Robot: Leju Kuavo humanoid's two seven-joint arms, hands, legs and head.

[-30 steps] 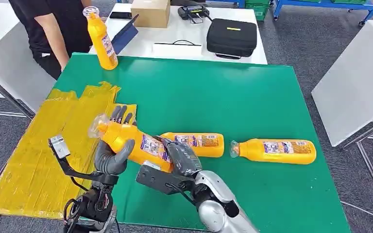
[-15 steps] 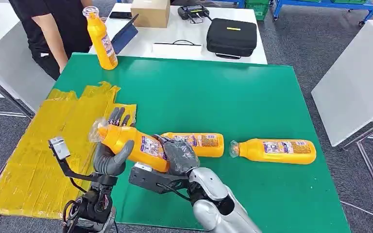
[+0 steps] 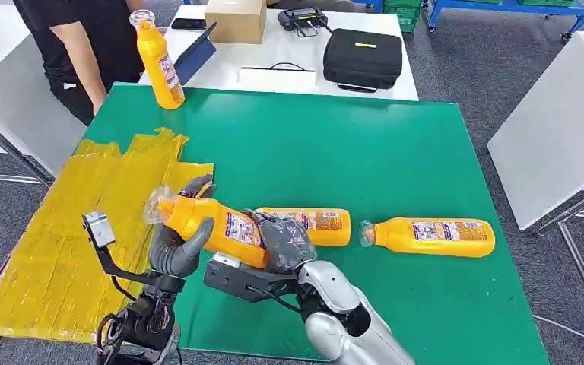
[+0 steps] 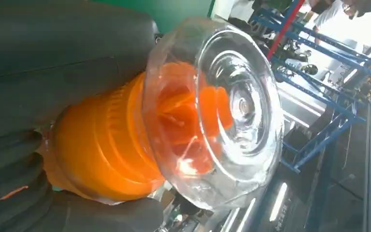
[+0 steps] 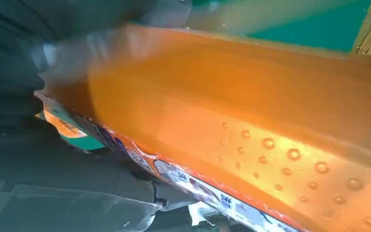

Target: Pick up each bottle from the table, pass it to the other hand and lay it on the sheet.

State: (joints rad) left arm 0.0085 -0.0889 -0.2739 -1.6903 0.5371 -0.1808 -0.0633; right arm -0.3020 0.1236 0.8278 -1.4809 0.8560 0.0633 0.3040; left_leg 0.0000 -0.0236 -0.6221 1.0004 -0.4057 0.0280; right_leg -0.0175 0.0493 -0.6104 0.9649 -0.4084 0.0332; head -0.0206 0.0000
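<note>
Gripping one orange bottle (image 3: 213, 226) between them, both of the robot's hands are well above the green table (image 3: 395, 144). The right hand (image 3: 283, 243) wraps the bottle's lower body over the label, and the left hand (image 3: 176, 245) closes round the shoulder and neck, thumb across the front and dark fingers (image 3: 198, 185) curled behind. The bottle lies tilted, its clear cap (image 3: 156, 204) raised and pointing left over the right-hand edge of the yellow sheet (image 3: 68, 220). The left wrist view looks straight onto that clear cap (image 4: 222, 111), with the orange neck (image 4: 96, 150) held among grey fingers (image 4: 14, 159). In the right wrist view the orange body (image 5: 251, 121) and its label edge fill the space against the dark palm (image 5: 53, 193).

Just beyond the right hand a second bottle (image 3: 315, 226) lies flat on the table, partly hidden by the held one. To its right, a little apart, a third bottle (image 3: 430, 236) lies flat with its cap toward the second.

The yellow sheet spreads over the table's left side and hangs past its edge.

At the far left corner of the table a fourth bottle (image 3: 158, 61) stands upright. A person (image 3: 84, 46) in a black shirt stands just beside that corner. Behind the green table a white table (image 3: 274, 53) carries a cardboard box (image 3: 236, 19) and a black case (image 3: 363, 57).
</note>
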